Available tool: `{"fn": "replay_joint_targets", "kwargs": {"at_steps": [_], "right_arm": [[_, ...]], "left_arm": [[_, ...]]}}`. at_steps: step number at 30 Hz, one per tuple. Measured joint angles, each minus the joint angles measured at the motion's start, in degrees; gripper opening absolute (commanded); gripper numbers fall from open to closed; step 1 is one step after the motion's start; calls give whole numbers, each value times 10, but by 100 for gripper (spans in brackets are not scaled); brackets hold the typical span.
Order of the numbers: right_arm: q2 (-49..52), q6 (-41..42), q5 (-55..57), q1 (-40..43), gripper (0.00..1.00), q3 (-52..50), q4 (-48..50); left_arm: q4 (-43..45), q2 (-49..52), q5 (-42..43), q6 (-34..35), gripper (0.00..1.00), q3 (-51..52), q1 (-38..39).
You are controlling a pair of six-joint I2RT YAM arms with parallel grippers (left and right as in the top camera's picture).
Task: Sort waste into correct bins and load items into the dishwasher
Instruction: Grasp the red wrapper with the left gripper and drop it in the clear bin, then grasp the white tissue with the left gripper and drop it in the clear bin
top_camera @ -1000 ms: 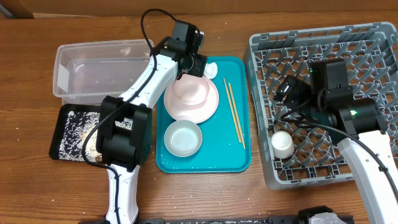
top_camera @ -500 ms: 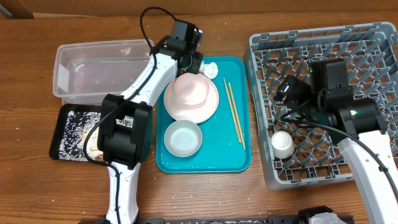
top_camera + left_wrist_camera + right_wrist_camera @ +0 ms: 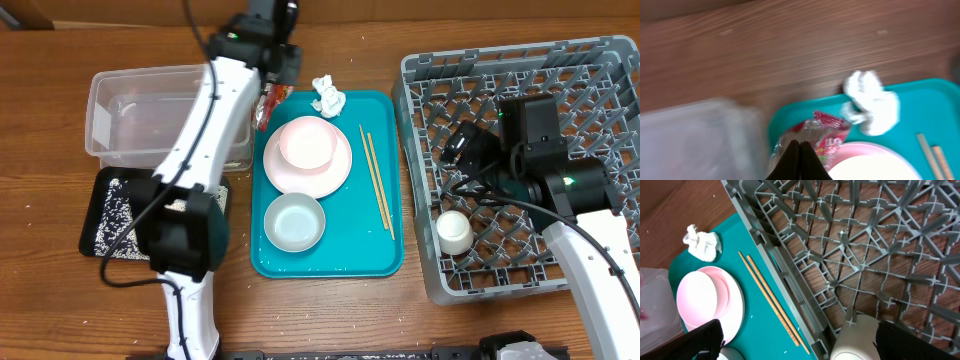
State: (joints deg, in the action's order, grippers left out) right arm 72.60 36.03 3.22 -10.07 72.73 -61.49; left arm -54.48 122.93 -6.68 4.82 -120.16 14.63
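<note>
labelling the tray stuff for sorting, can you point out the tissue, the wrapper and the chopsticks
tissue (image 3: 326,96), overhead view, middle of the crumpled wad
wrapper (image 3: 830,140), left wrist view, red printed part near its upper end
chopsticks (image 3: 376,182), overhead view, about halfway along the pair

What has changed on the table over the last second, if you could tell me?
The left gripper, shut on the red wrapper, has risen from the teal tray and swung left toward the clear tub. The crumpled tissue now shows fully. The right gripper, pink plates, bowl, chopsticks and cup in the rack stayed put.
</note>
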Motion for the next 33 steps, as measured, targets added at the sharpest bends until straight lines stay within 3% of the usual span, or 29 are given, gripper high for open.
{"fn": "replay_joint_targets", "kwargs": {"at_steps": [9,10,12,14,19,26,33], "right_arm": [[0,0,0,0,100,0,0],[0,0,0,0,100,0,0],[0,0,0,0,100,0,0],[0,0,0,0,100,0,0],[0,0,0,0,100,0,0],[0,0,0,0,100,0,0],[0,0,0,0,100,0,0]], "left_arm": [[-86,-17,-22,55,4,-2,-102],[-87,-17,-20,60,29,-2,-111],[-80,-17,-8,64,47,-2,-125],[-63,-17,22,58,54,-2,-130],[-35,-17,94,31,58,-2,-97],[23,1,95,10,60,-4,14],[111,96,79,8,67,-5,91]]}}
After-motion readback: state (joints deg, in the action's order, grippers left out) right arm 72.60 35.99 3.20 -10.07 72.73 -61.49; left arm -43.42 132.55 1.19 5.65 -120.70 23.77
